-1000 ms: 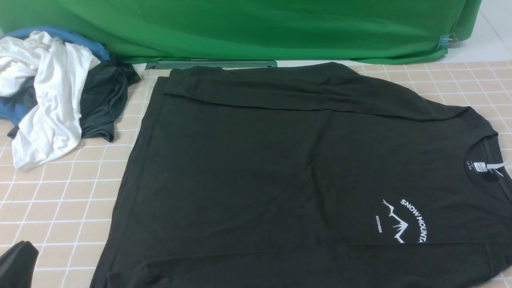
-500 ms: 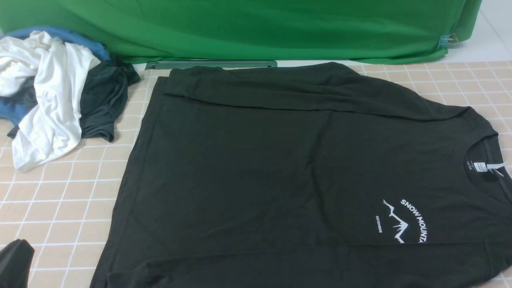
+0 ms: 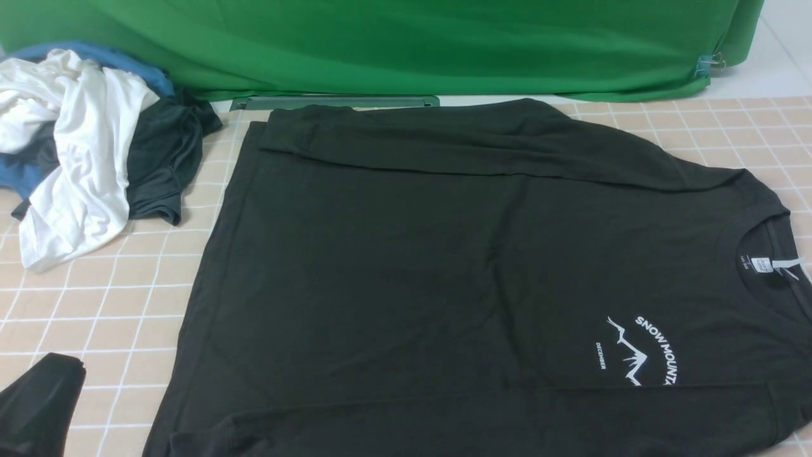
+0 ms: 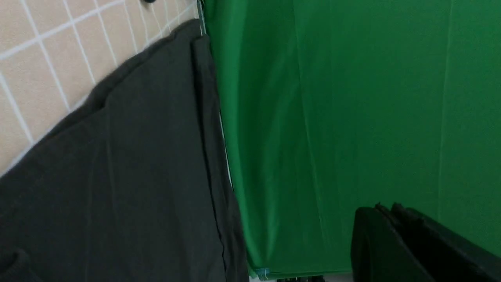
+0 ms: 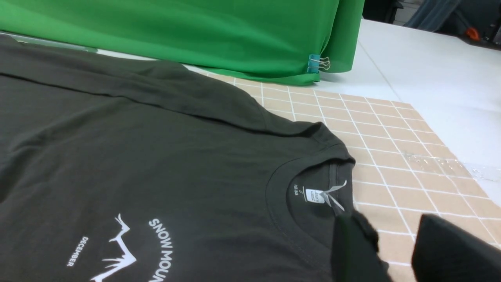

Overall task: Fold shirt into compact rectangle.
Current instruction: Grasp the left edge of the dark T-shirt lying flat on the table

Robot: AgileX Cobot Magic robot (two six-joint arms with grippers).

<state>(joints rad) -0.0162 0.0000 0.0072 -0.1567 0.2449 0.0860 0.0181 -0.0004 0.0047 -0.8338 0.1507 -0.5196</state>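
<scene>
Left claw [image 3: 44,400] well above the tiled table [image 3: 95,304], pressed shut, empty; farther into front view than 1 second ago. Right claw [image 5: 387,235] partly open, gripping nothing, 1 finger [image 5: 352,250] at the collar edge. Black shirt [image 3: 444,266] flat, spread beyond both claws, unmoved.

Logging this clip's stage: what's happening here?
The black shirt lies flat on the tiled table, both sleeves already folded in across its body. Neither gripper holds it: the left gripper is shut beside the hem end, the right gripper is open by the collar. A pile of other clothes sits aside.
</scene>
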